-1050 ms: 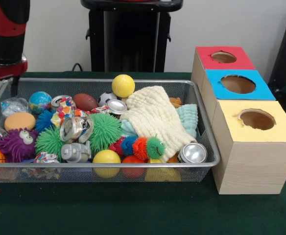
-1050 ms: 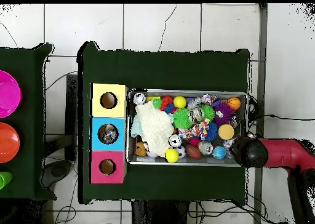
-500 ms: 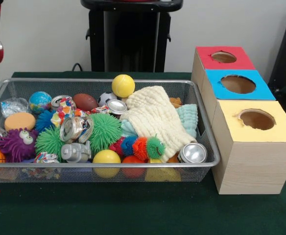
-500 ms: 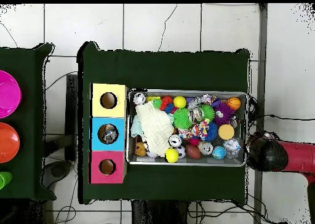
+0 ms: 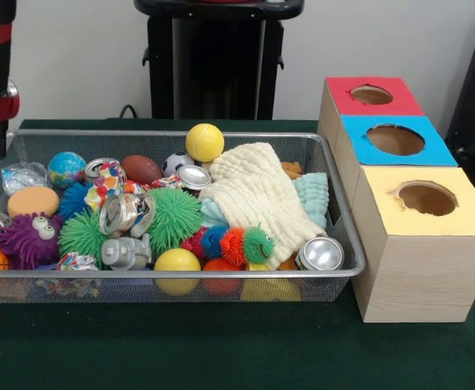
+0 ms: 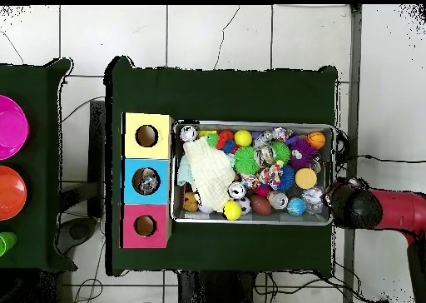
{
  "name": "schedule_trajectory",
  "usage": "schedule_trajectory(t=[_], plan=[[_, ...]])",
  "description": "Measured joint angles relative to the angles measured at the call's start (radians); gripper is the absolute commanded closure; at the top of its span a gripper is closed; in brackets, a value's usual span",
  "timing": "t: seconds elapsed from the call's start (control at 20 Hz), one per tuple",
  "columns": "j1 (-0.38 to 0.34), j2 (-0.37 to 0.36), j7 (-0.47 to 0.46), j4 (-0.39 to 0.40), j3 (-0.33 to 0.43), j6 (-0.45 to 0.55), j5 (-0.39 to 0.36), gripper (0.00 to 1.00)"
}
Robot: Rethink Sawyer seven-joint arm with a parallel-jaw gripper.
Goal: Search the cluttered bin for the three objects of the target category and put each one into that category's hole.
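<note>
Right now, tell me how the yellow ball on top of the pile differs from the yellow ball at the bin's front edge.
The top yellow ball sits high at the back of the bin, fully exposed beside the cream cloth. The front yellow ball lies low against the front mesh, between the grey toy and a red ball, partly hidden. Both are plain, smooth, yellow and similar in size.
</note>
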Motion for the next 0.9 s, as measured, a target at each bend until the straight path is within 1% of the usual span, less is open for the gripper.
schedule_trajectory(t=[0.25, 0.9], plan=[[-0.001, 0.033, 0.000, -0.005, 0.000, 0.000, 0.000, 0.00], [-0.002, 0.033, 0.000, -0.008, 0.002, 0.000, 0.000, 0.00]])
